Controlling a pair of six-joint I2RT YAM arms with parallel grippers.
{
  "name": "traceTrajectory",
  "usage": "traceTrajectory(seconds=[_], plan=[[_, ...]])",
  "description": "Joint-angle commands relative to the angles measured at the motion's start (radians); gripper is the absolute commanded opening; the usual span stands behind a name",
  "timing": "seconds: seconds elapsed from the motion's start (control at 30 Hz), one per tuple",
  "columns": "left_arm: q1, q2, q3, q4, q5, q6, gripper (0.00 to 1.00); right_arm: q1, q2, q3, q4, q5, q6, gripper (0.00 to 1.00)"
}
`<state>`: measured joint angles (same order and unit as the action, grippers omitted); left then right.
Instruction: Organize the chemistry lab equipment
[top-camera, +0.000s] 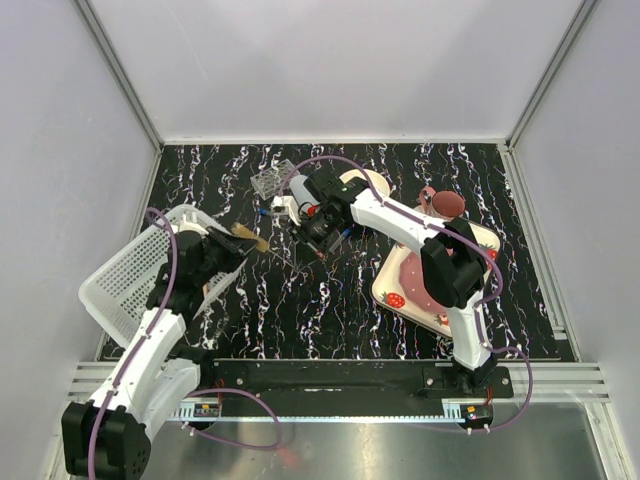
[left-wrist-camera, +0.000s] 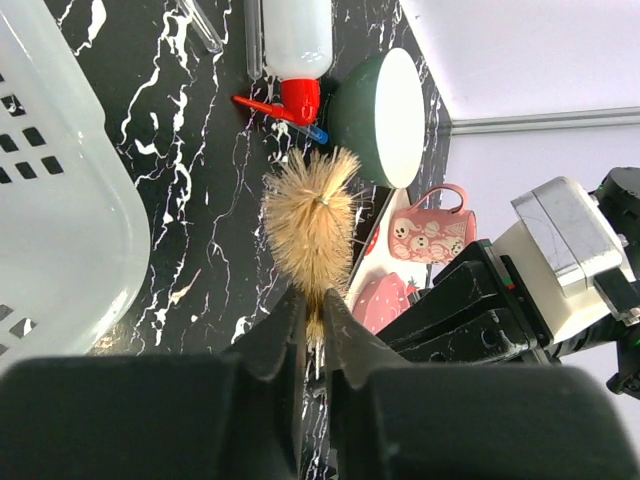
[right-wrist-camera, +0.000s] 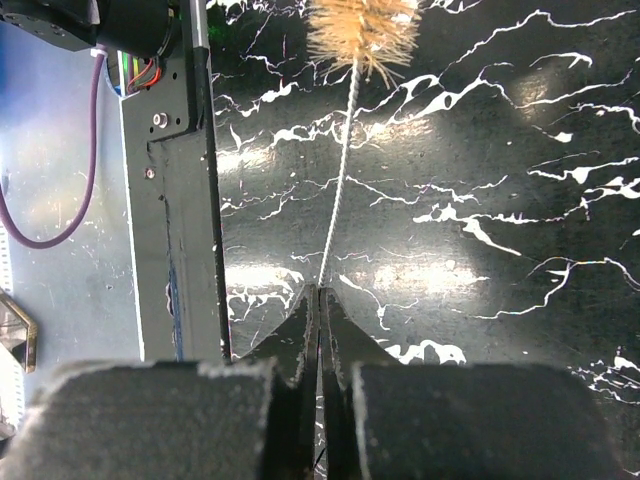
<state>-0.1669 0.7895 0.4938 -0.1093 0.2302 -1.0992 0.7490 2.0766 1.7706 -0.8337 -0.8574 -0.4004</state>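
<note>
A tube brush with tan bristles (top-camera: 247, 236) and a thin wire stem hangs between both grippers above the black marbled table. My left gripper (left-wrist-camera: 312, 300) is shut on the bristle end (left-wrist-camera: 312, 225); it shows in the top view (top-camera: 237, 243). My right gripper (right-wrist-camera: 320, 292) is shut on the wire stem's end, the bristles (right-wrist-camera: 362, 35) far ahead; it shows in the top view (top-camera: 322, 248). The white squeeze bottle (left-wrist-camera: 295, 40) with red cap lies beyond, beside a blue-capped tube (left-wrist-camera: 312, 131) and a clear pipette (left-wrist-camera: 205, 25). The clear tube rack (top-camera: 268, 182) stands at the back.
A white mesh basket (top-camera: 125, 280) sits tilted at the left, close to my left arm. A bowl (left-wrist-camera: 385, 115) stands upright behind the right arm. The pink mug (top-camera: 445, 205) and strawberry plate (top-camera: 400, 292) are on the right under the right arm.
</note>
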Motion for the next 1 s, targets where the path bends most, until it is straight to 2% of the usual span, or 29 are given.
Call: traceTrajectory(seconds=[0.0, 0.07, 0.23, 0.37, 0.47, 0.5, 0.6, 0.63, 0.73, 0.97], plan=[[-0.003, 0.004, 0.020, 0.011, 0.003, 0.048, 0.04, 0.018, -0.059, -0.013, 0.021, -0.005, -0.017, 0.00], [-0.005, -0.003, 0.032, -0.019, 0.004, 0.073, 0.00, 0.018, -0.069, -0.019, 0.021, 0.003, -0.021, 0.00], [0.016, -0.036, 0.060, -0.104, -0.002, 0.157, 0.00, 0.019, -0.113, -0.046, 0.027, 0.046, -0.038, 0.06], [0.107, -0.067, 0.069, -0.127, 0.058, 0.186, 0.00, 0.018, -0.153, -0.068, 0.038, 0.054, -0.048, 0.10], [0.157, -0.078, 0.087, -0.156, 0.101, 0.214, 0.00, 0.019, -0.176, -0.079, 0.041, 0.052, -0.048, 0.22], [0.165, -0.079, 0.092, -0.165, 0.109, 0.229, 0.00, 0.019, -0.181, -0.085, 0.044, 0.051, -0.048, 0.39], [0.217, -0.088, 0.123, -0.208, 0.133, 0.269, 0.00, 0.019, -0.204, -0.097, 0.048, 0.044, -0.044, 0.65], [0.233, -0.088, 0.141, -0.233, 0.145, 0.283, 0.00, 0.019, -0.222, -0.102, 0.051, 0.044, -0.043, 0.78], [0.300, -0.092, 0.189, -0.298, 0.150, 0.341, 0.00, 0.019, -0.260, -0.118, 0.059, 0.047, -0.048, 0.90], [0.498, -0.076, 0.293, -0.415, 0.126, 0.403, 0.00, 0.019, -0.337, -0.209, 0.102, 0.075, -0.072, 0.99]])
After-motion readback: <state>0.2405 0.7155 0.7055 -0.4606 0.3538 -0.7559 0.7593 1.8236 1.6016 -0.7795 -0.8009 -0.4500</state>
